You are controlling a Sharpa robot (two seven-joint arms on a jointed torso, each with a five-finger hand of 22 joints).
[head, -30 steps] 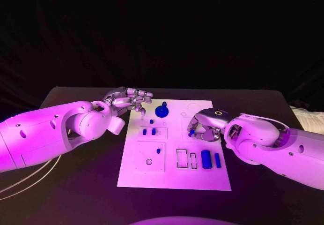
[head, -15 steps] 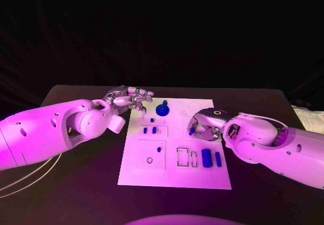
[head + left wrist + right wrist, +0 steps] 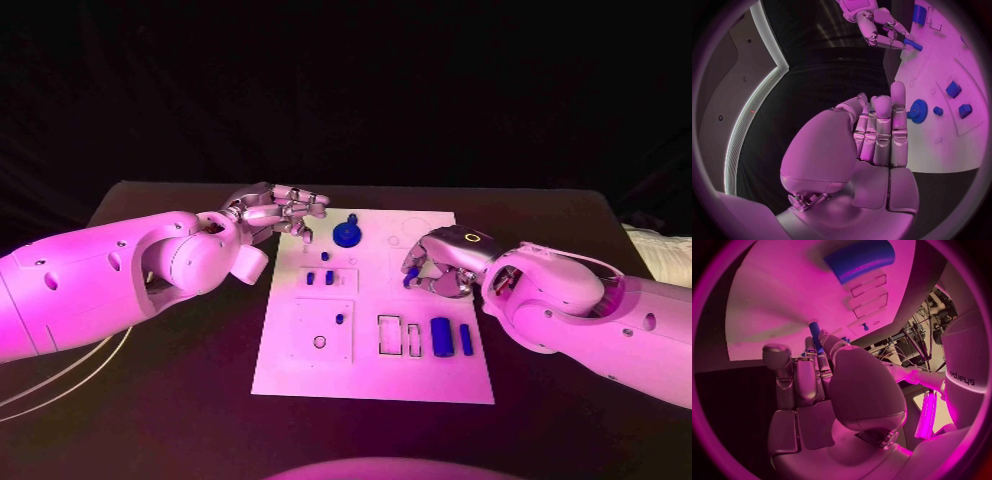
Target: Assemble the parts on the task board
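while the task board [image 3: 372, 385] lies on the black table [image 3: 577, 420], the right robot hand [image 3: 437, 268] pinches a blue peg [image 3: 411, 272]; left robot hand [image 3: 277, 212] seemingly curled empty.

Left hand [image 3: 278, 211] curled empty; right hand [image 3: 437, 266] pinching.

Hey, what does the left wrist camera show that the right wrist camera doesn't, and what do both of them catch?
Left wrist view alone: the left hand with fingers curled in, holding nothing, the blue gear just past its fingertips, and two small blue blocks. Both: a large blue part beside empty slots, the white board, and the right hand pinching a small blue peg.
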